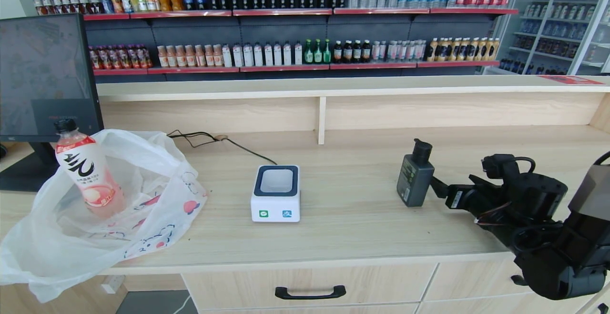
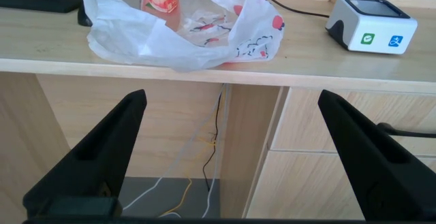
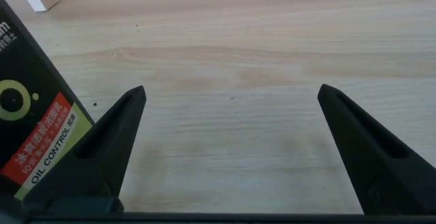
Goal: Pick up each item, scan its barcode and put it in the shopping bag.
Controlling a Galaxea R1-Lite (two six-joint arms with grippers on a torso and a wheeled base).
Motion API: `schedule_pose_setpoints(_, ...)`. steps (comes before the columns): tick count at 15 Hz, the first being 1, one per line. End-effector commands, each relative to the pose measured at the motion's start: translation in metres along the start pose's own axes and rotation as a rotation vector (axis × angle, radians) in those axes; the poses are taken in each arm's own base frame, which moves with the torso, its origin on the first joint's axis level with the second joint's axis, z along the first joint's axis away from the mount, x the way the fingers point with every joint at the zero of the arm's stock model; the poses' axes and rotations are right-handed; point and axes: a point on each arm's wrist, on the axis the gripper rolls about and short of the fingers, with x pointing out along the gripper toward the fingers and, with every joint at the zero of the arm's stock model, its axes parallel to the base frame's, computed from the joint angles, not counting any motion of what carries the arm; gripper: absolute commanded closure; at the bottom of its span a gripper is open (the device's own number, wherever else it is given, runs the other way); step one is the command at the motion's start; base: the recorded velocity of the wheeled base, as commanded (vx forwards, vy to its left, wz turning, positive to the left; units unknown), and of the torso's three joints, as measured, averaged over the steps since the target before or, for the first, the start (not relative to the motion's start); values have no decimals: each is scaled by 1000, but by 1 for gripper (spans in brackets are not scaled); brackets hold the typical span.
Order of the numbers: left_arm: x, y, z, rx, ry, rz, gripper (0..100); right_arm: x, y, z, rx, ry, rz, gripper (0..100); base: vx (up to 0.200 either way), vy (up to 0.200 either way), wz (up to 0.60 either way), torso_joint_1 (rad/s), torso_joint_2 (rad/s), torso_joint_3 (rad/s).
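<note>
At the counter's near edge, the left gripper is held level at about worktop height with its jaws spread wide, holding and touching nothing. It faces the cabinet front, with loose wires dangling in the gap beyond. Its wrist view looks slightly down at the bag on the counter edge and at the scanner further along.

The right arm comes in low from 4 o'clock over the counter, forearm bent and wrist levelled. The right gripper points at the dark bottle. Its jaws also stand wide apart and grip nothing. In the right wrist view, bare wood shows between the fingers, and the dark bottle stands just beside one of them, outside the gap. Whether that finger touches it cannot be told.

A black drawer handle sits in the cabinet front beneath the scanner. On the worktop, the white scanner sits centre, window up. The dark bottle stands upright at its 3 o'clock, well apart, cap on. At the scanner's 9 o'clock the white printed bag lies slumped open over the counter's edge. A pink bottle stands inside it, tilted slightly, with a black cap.

Further back, a black cable trails across the wood at the scanner's 11 o'clock. A dark monitor rises behind the bag. Beyond a raised ledge, red-edged shelves carry rows of drinks.
</note>
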Motion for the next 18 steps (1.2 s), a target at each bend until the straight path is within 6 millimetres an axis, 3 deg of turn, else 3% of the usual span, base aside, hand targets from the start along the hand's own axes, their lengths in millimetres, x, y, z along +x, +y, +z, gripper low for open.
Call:
schedule_pose_setpoints(1, 0, 0, 0, 0, -1, 0, 0, -2, -5, -1, 0, 6, -16, 0, 0, 0, 0, 0, 0, 0)
schedule_pose_setpoints(3, 0, 0, 0, 0, -1, 0, 0, -7, -7, 3, 1, 0, -21, 0, 0, 0, 0, 0, 0, 0)
schedule_pose_setpoints(10, 0, 0, 0, 0, 1, 0, 0, -78, -2, 35, -38, -33, -9, 0, 0, 0, 0, 0, 0, 0)
schedule_pose_setpoints(14, 0, 0, 0, 2, 1, 0, 0, -111, 28, 42, -42, -49, 131, 0, 0, 0, 0, 0, 0, 0)
schedule_pose_setpoints(15, 0, 0, 0, 2, 1, 0, 0, -117, 36, 38, -56, -29, 171, 0, 0, 0, 0, 0, 0, 0)
schedule_pose_setpoints(18, 0, 0, 0, 2, 1, 0, 0, -108, 40, 37, -72, -30, 177, 0, 0, 0, 0, 0, 0, 0)
